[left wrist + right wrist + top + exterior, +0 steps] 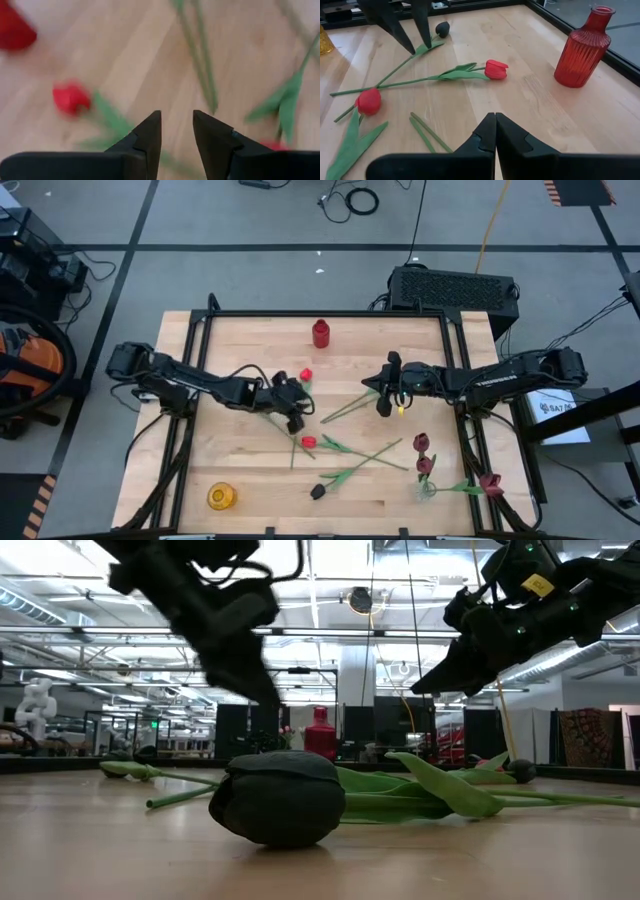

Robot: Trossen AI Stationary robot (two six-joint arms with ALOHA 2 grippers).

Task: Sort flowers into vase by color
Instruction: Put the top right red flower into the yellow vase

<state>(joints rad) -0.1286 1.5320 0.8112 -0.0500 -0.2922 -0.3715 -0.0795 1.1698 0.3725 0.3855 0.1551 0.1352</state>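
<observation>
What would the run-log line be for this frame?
left gripper: open, empty, above loose red tulips | right gripper: shut, empty, mid-table | red ribbed glass vase: empty, far edge | clear vase: holds maroon tulips

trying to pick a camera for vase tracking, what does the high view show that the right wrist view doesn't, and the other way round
Only the high view shows the clear vase holding maroon tulips and the right arm's whole reach. Only the right wrist view shows the right hand shut, close up, and the red vase's ribbing. Both show the red vase, the yellow vase, the black tulip, red tulips and the left hand, open.
</observation>
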